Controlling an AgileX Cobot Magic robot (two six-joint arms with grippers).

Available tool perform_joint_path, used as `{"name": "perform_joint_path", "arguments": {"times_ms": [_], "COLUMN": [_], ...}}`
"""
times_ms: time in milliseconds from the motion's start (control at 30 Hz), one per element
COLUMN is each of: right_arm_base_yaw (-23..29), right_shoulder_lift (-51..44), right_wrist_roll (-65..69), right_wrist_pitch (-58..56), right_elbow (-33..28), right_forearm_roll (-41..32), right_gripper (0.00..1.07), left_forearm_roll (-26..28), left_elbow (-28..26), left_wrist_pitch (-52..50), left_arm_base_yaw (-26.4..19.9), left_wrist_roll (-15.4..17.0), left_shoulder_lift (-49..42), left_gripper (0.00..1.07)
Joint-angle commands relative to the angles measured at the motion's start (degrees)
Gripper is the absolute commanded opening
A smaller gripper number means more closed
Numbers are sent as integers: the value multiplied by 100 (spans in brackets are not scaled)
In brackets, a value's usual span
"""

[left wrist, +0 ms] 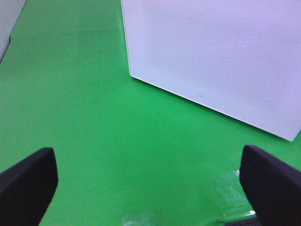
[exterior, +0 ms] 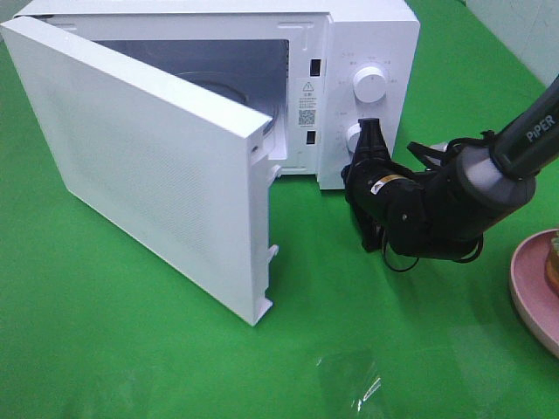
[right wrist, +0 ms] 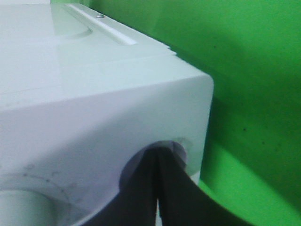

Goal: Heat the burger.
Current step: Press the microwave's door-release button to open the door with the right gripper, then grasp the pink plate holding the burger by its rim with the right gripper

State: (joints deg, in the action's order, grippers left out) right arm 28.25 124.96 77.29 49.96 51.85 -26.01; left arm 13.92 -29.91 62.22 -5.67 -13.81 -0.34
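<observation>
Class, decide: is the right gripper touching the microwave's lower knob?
Touching. In the right wrist view the shut right gripper presses against the lower knob; the high view agrees, with no gap visible.

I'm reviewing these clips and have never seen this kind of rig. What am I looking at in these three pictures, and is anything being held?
This is a two-armed robot on a green table. The overhead picture shows a white microwave with its door swung open and nothing visible inside. The black right arm reaches to the control panel, its right tool shut against the lower knob. At the right edge sits a pink plate with the burger barely showing.

The other two pictures come from cameras on the wrists. One shows the left tool, open and empty, facing the door's outer side. The other shows the right tool's closed tips at the knob recess. Nothing is carried.
</observation>
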Motion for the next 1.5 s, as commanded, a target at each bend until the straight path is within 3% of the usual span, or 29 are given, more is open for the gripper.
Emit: {"name": "perform_joint_path", "arguments": {"times_ms": [33,633,833,1233,1500], "right_arm_base_yaw": [-223,-126,172,584,584], "right_shoulder_lift": [-115,-235,-235,-338,-779], "right_wrist_roll": [-183,-223,0,728,722], "right_wrist_pitch": [1937,1799,1799,1329,1346], "right_elbow": [493,418,0,-670,-1209], "right_forearm_roll": [-149,-86,-447,-212,-103], "right_gripper": [0,0,0,0,0], "left_forearm_roll": [46,46,46,46,46], "left_elbow": [17,17,17,17,17], "left_wrist_pitch": [-74,-74,-74,-74,-74], "left_arm_base_yaw": [-29,-29,-29,-29,-29], "left_wrist_roll": [-11,-11,-11,-11,-11], "left_shoulder_lift": [-17,-17,-17,-17,-17], "left_gripper": [98,98,98,98,98]}}
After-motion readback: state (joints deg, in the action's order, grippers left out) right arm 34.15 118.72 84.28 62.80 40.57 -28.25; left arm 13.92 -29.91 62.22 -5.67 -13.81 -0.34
